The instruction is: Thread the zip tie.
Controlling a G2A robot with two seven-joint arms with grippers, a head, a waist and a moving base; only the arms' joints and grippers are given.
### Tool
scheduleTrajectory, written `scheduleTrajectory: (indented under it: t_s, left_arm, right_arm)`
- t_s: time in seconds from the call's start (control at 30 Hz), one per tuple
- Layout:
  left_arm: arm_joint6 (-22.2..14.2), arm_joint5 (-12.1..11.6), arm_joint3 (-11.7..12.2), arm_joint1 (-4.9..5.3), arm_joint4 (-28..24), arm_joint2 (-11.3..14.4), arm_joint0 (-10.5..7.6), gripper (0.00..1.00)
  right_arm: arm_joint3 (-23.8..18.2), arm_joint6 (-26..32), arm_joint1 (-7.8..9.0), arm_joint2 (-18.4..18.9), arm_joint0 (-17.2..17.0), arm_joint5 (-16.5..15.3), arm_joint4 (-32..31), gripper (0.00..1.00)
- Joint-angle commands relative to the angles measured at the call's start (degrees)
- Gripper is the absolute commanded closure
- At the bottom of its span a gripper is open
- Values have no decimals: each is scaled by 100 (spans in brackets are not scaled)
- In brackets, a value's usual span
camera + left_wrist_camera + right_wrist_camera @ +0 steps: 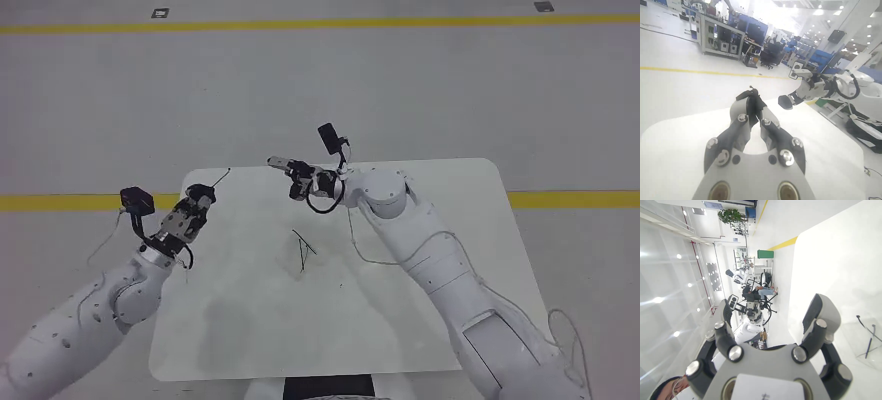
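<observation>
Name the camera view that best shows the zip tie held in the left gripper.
Top view: the zip tie sticks out full length from the left gripper. The left wrist view gives just its tip end-on above the shut fingers; the right wrist view has that arm far off, the tie too small to tell.

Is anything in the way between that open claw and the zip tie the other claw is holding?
Nothing visible. The left gripper is shut on the zip tie; the open right gripper faces it across the table. The spare zip ties lie nearer the robot, off that line.
</observation>
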Motion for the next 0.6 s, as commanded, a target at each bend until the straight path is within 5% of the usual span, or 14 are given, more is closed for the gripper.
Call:
scheduleTrajectory:
  t_s: [0.0, 0.17, 0.27, 0.4, 0.57]
  left_arm:
    - [7, 0, 3, -4, 14, -2, 2, 100]
    - [-10, 1, -2, -9, -8, -1, 3, 100]
    - [-459, 0, -135, -50, -690, 1, 26, 100]
    - [-1549, 0, -419, 12, -2145, -175, 109, 100]
    - [-3264, 0, -636, 139, -3806, -789, 346, 100]
  right_arm:
    - [-4, -3, 0, 0, -2, 0, -1, 0]
    - [-4, -3, 0, 0, -2, 0, -1, 0]
    - [-4, -3, 0, 0, -2, 0, -1, 0]
    - [-4, -3, 0, 0, -2, 0, -1, 0]
    - [-4, -3, 0, 0, -2, 0, -1, 0]
